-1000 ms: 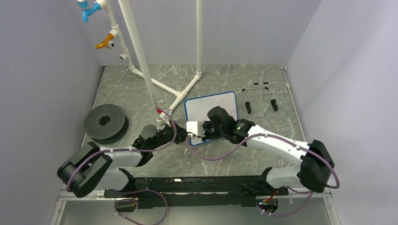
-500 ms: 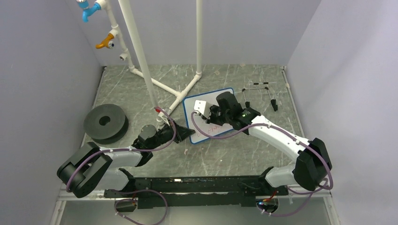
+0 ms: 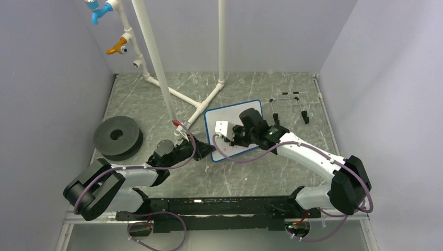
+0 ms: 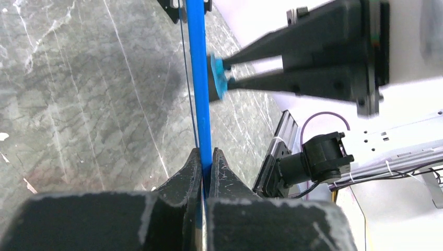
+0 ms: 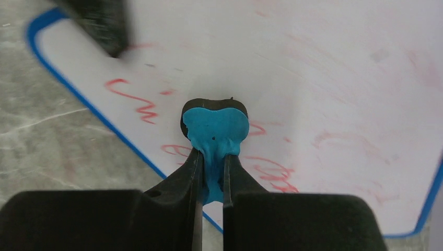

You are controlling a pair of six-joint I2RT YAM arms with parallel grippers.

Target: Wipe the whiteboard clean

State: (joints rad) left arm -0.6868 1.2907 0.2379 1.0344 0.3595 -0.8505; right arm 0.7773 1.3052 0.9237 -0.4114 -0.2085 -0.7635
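The whiteboard [image 3: 237,117] is held up above the table, white with a blue rim. Red handwritten lines remain on its near left part [image 5: 271,175]; fainter red smears show further across. My left gripper [image 3: 205,151] is shut on the board's near left edge; in the left wrist view the blue rim [image 4: 200,78] runs edge-on between the closed jaws [image 4: 206,159]. My right gripper [image 3: 229,137] is over the board's left half, shut on a blue eraser [image 5: 215,128] that presses against the board beside the red lines. The eraser also shows in the left wrist view [image 4: 218,79].
A black wire easel stand [image 3: 289,108] sits right of the board. A white pipe frame [image 3: 201,104] runs along the table just behind the board's left side. A black foam ring [image 3: 117,137] lies at the far left. Grey walls enclose the table.
My right gripper swept with the eraser a short way towards the board's far side, then came back a little towards the near side. The left gripper kept its hold.
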